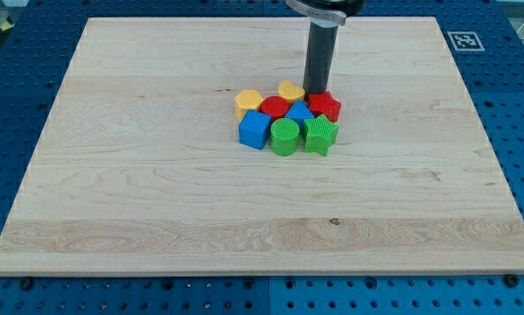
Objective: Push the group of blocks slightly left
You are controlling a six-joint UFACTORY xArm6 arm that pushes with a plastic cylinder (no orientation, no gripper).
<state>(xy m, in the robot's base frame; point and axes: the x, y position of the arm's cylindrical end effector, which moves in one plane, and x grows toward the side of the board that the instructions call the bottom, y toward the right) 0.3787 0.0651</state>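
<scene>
Blocks cluster mid-board; my tip, no claw, touches red star.

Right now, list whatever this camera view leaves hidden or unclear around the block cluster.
1. My tip: the rod's lower end drops behind the red star block and yellow heart block, so its contact cannot be seen.
2. Blue block in the cluster's middle: lower front covered by the green cylinder and green star; triangular top visible.
3. Arm above the rod: cut off by the view's top edge.
</scene>
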